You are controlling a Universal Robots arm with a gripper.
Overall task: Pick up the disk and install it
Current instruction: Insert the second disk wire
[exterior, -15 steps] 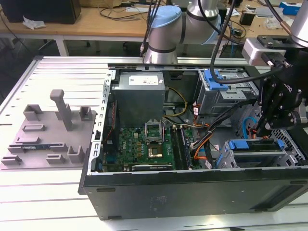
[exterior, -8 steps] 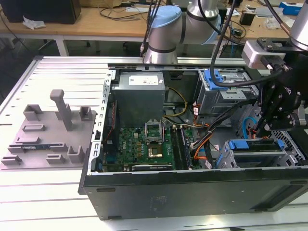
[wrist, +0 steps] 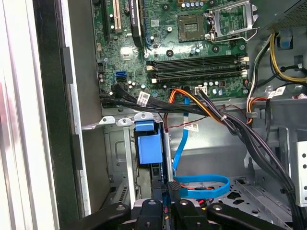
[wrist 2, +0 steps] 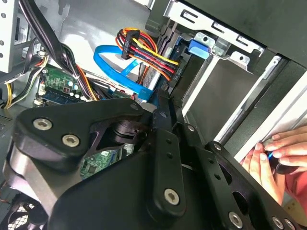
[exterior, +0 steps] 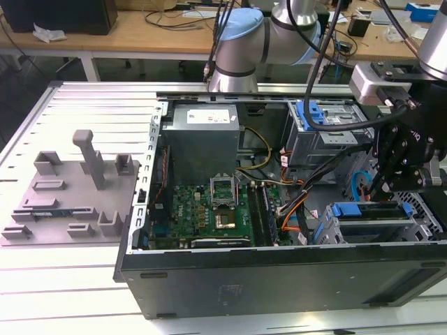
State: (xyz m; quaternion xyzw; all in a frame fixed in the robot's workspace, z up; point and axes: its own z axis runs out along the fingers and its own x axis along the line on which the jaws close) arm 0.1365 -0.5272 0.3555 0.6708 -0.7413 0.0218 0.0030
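The disk [exterior: 369, 209] sits in the drive cage at the case's front corner, on the exterior view's right, and its bright blue frame shows along the top. In the first wrist view the blue frame of the disk [wrist: 146, 146] stands in the cage slot just ahead of my gripper [wrist: 165, 186]. My fingers are nearly closed, most likely on something thin between them. In the second wrist view my gripper [wrist 2: 162, 103] points at the disk's [wrist 2: 198, 48] cabled end. In the exterior view my gripper [exterior: 381, 185] hangs just above the cage.
A flat blue data cable [wrist: 199, 184] loops beside my fingertips, and orange, red and yellow power wires [wrist 2: 144, 50] run to the cage. The motherboard [exterior: 209, 209] and grey power supply [exterior: 202, 132] fill the case. A second blue-framed bay [exterior: 314, 115] stands behind. A person's hand [wrist 2: 271, 155] rests at the case edge.
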